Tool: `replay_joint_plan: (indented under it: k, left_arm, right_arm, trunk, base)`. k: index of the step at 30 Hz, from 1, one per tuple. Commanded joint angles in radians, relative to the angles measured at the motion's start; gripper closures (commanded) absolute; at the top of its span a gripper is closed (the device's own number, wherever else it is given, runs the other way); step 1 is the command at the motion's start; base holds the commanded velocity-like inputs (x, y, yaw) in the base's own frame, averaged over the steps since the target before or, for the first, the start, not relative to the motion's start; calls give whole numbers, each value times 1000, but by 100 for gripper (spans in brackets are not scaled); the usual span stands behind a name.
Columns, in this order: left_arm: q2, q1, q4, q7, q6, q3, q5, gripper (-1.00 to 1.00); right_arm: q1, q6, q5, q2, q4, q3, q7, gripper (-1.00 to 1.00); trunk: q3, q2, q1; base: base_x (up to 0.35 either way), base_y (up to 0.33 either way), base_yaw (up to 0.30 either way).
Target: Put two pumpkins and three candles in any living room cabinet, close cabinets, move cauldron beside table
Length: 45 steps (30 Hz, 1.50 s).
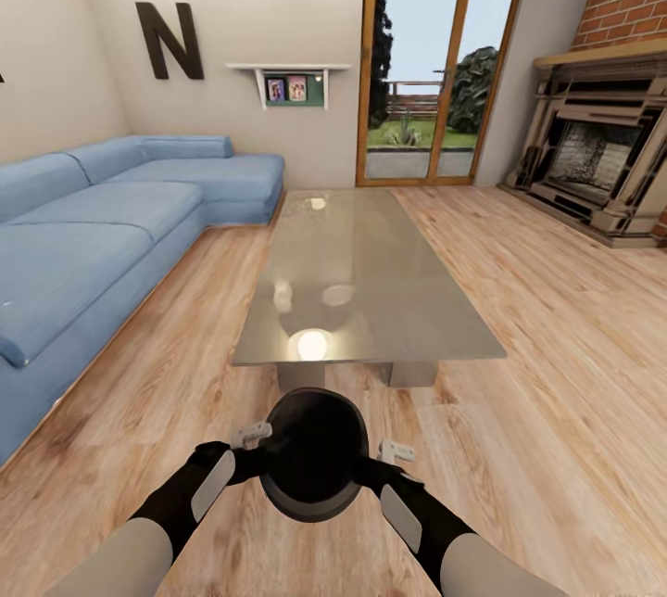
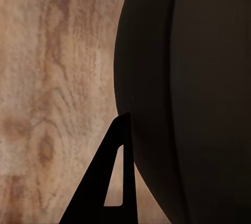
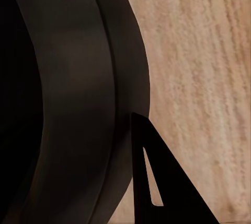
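Note:
The black cauldron (image 1: pixel 313 453) hangs between my two grippers, just in front of the near short end of the grey glass coffee table (image 1: pixel 371 300). My left gripper (image 1: pixel 262 460) grips its left rim and my right gripper (image 1: pixel 372 467) its right rim. In the left wrist view one dark finger (image 2: pixel 112 182) lies against the cauldron's bulging side (image 2: pixel 198 93), with wooden floor behind. The right wrist view has a finger (image 3: pixel 151 182) outside the rim of the cauldron (image 3: pixel 68 104); the inner fingers are hidden. Pumpkins, candles and the cabinet are out of view.
A blue corner sofa (image 1: pixel 83 245) runs along the left. A fireplace (image 1: pixel 597 161) with brick above stands at the right. A glass door (image 1: pixel 435 69) is in the back wall. Wooden floor (image 1: pixel 565 347) lies open on both sides of the table.

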<state>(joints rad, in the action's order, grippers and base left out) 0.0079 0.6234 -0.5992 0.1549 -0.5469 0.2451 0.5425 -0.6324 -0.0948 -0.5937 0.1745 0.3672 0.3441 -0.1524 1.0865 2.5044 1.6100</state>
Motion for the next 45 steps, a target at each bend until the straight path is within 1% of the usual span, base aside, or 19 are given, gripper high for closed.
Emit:
replay_joint_plan:
  k: [1, 18, 35, 45]
  left_arm:
    - [23, 1, -2, 6, -51, 6, 53, 100]
    - [23, 1, -2, 6, -51, 6, 51, 100]
    - [23, 1, -2, 6, -51, 6, 49, 100]
    - [23, 1, -2, 6, -51, 6, 48, 100]
  right_arm:
    - [-1, 3, 2, 0, 6, 12, 47, 100]
    - [-1, 3, 2, 0, 6, 12, 47, 100]
    - [-1, 3, 2, 0, 6, 12, 47, 100]
    - [-1, 3, 2, 0, 6, 12, 47, 100]
  trunk:
    - [5, 1, 0]
    - [70, 5, 8]
    - [70, 5, 8]
    - [70, 5, 8]
  base:
    - [0, 0, 0]
    - [0, 0, 0]
    - [8, 0, 0]
    - [254, 44, 0]
